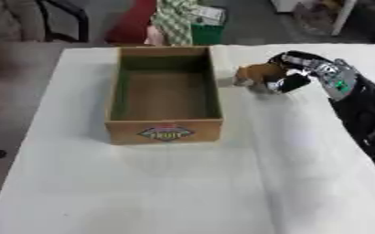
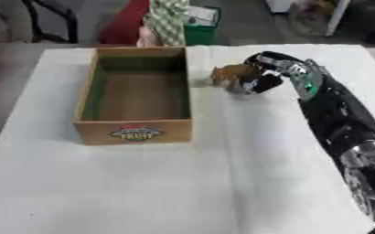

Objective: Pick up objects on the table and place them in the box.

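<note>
The right hand (image 2: 264, 75) has its fingers curled around a brown object (image 2: 232, 73), holding it just beside the right wall of the open cardboard box (image 2: 133, 129), above the white worktop (image 2: 142, 192).

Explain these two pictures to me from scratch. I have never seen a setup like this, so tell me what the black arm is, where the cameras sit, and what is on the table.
Both pictures come from a stereo camera in a humanoid robot's head, looking down: one from its left eye, one from its right, at the same moment. The black and silver arm is the robot's right arm, steered by a person. Its right hand has its fingers curled round a small brown object, just right of an open cardboard box with nothing visible inside it. All this is above a white table. The left hand is not visible.
</note>
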`<act>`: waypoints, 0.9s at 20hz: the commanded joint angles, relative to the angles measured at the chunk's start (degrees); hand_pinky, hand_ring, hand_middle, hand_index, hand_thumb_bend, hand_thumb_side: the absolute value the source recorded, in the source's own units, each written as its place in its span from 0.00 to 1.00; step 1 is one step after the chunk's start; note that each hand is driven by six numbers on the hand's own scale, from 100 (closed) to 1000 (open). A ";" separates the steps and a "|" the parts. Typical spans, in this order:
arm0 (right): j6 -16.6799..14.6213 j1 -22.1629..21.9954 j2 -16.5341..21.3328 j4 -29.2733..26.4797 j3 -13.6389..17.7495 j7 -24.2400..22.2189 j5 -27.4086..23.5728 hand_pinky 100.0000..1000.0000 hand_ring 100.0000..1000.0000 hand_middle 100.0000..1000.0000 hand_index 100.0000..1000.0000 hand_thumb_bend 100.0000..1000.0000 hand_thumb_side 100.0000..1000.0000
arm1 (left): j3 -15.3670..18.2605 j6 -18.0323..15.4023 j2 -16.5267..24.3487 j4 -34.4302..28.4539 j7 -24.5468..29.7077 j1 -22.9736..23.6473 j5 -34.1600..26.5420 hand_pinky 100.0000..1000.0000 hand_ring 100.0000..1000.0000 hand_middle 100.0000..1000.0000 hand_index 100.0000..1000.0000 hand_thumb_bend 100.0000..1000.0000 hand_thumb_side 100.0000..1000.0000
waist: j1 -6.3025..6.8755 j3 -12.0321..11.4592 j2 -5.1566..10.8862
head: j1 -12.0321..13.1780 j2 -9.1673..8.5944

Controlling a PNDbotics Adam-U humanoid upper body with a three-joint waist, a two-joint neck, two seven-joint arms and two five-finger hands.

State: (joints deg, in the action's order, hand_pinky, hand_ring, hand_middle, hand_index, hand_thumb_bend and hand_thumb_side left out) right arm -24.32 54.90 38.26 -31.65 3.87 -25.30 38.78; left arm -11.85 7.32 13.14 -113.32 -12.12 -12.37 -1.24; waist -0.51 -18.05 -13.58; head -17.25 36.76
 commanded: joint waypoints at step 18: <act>-3.64 2.71 1.03 -9.10 -0.12 1.75 -7.17 0.38 0.22 0.07 0.23 0.00 0.13 | 0.48 -0.19 0.97 -1.26 -0.10 -0.43 0.13 0.54 0.79 0.58 0.76 0.00 0.65 | -0.18 0.48 2.01 | 0.29 0.07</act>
State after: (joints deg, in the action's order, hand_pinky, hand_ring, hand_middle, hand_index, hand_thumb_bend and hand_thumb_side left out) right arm -27.47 56.01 38.04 -38.30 3.73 -23.16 33.21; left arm -11.84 7.29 13.14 -113.33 -12.15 -12.36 -1.18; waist -0.76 -17.64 -12.90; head -17.17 36.76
